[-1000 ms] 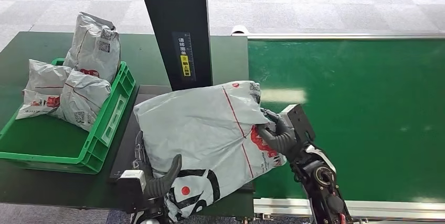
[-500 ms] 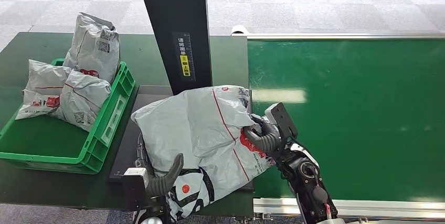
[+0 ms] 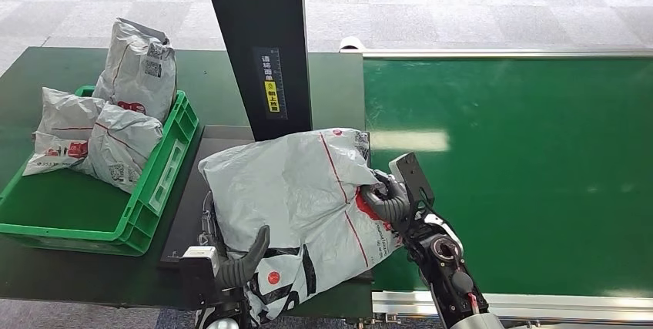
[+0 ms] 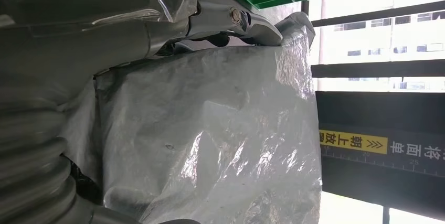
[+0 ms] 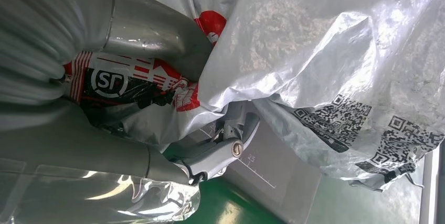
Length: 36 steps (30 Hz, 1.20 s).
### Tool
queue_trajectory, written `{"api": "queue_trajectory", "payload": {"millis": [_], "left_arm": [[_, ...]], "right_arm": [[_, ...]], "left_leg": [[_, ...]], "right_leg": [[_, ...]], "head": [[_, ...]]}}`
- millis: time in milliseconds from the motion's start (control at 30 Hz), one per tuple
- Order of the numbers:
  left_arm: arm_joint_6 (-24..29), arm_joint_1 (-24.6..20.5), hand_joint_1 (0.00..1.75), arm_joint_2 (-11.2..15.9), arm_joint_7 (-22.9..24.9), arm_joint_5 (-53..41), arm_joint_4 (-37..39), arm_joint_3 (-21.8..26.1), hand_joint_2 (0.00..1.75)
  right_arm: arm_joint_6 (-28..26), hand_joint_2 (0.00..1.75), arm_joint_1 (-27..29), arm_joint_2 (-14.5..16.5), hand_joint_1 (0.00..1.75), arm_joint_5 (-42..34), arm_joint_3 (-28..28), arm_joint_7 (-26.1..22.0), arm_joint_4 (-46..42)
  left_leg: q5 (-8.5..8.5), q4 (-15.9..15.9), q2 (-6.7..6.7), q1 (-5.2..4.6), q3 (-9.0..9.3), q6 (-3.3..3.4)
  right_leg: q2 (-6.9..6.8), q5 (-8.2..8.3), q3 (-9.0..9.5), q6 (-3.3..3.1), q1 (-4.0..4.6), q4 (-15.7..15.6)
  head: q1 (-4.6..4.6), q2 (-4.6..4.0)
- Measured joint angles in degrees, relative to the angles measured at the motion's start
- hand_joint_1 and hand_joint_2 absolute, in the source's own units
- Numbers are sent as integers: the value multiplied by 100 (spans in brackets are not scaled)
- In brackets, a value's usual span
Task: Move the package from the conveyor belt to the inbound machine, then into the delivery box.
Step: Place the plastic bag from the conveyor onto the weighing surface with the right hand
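Head view: a large grey plastic package [image 3: 296,198], crinkled and glossy, with thin red lines, red and black printed markings and small code labels, lay on the dark flat platform of the inbound machine [image 3: 192,213], its right edge reaching over toward the green conveyor belt [image 3: 524,167]. The right hand [image 3: 389,199] gripped the package's right side, dark fingers curled into the film beside a red logo; the left hand [image 3: 235,263] held the near left corner, its thumb laid up across the bag, while the rest of its fingers were hidden under the plastic. The package's underside and the platform beneath it were covered, and the lower arms were cut off by the picture's edge. The machine's black upright column [image 3: 258,44], bearing a yellow label and a printed scale, rose just behind the package. To the left, on the dark green table [image 3: 223,82], stood a green plastic delivery box [image 3: 154,182] with ribbed walls, holding three smaller grey parcels [image 3: 115,144], one of them upright. Right wrist view: the thumb [image 5: 157,30] pressed into shiny wrinkled film near the red and black logo, and square codes showed on a fold. Left wrist view: the film [image 4: 210,140] was taut and reflective against the hand; the print was unreadable.
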Motion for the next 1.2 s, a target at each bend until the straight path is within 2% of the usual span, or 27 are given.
{"api": "queue_trajectory", "payload": {"millis": [33, 133, 167, 400, 533, 633, 733, 833, 1200], "left_arm": [[0, 0, 0, 0, 0, -1, 0, 1, 175], [1, 10, 0, -3, 0, -55, -1, 14, 175], [1, 20, 0, -5, 0, -96, -2, 26, 175], [2, 327, 0, -48, 0, -758, -331, 347, 175], [4, 411, 0, 31, -1, -1411, -802, 650, 175], [9, 116, 0, 212, -1, -2354, -1214, 1076, 175], [9, -306, 0, 423, 0, -2731, -1503, 1556, 175], [9, -521, 0, 539, 0, -2830, -1727, 1837, 175], [7, -679, 0, 673, 4, -2956, -2014, 2106, 175]], "right_arm": [[-15, 175, -3, 0, 139, 4, 0, -4, 11], [-219, 175, -5, -1, 10, 53, -1, -38, 39], [-328, 175, 0, -2, 0, 81, -3, -60, 44], [-1217, 175, 412, -4, 0, 350, -95, -492, -215], [-1825, 175, 1029, -1, 0, 608, -235, -719, -802], [-2195, 175, 1743, -16, 0, 960, -432, -766, -1630], [-2202, 175, 2296, -34, 0, 1117, -655, -746, -2384], [-2168, 175, 2571, -45, 0, 1178, -860, -747, -2878], [-2156, 175, 2839, -56, 0, 1216, -1092, -768, -3490]], "left_leg": [[0, 0, 0, 0, 0, 0], [0, 0, 0, 0, 1, 0], [0, 0, 0, 0, 1, 0], [-2, 0, 0, 0, -4, -1], [-3, 0, -10, 2, -12, -2], [-1, -1, -16, 4, -15, -3], [0, -3, 1, 4, -9, -6], [1, -3, 9, 4, -4, -6], [1, -2, 16, 3, -3, -6]], "right_leg": [[0, 0, 0, 0, 0, 0], [0, 0, 0, 0, 0, 0], [0, 0, 0, 0, 0, 0], [0, -1, -5, 1, 0, 0], [-5, -3, -15, 0, 1, 0], [-12, -2, -14, -2, 3, 0], [0, 2, -12, -9, 4, 1], [4, 3, -10, -9, 3, 1], [5, 4, -11, -9, 3, 1]], "head": [[0, 0], [0, 0], [0, 0], [1, 0], [1, 0], [2, 0], [0, 0], [2, 0], [2, 0]]}}
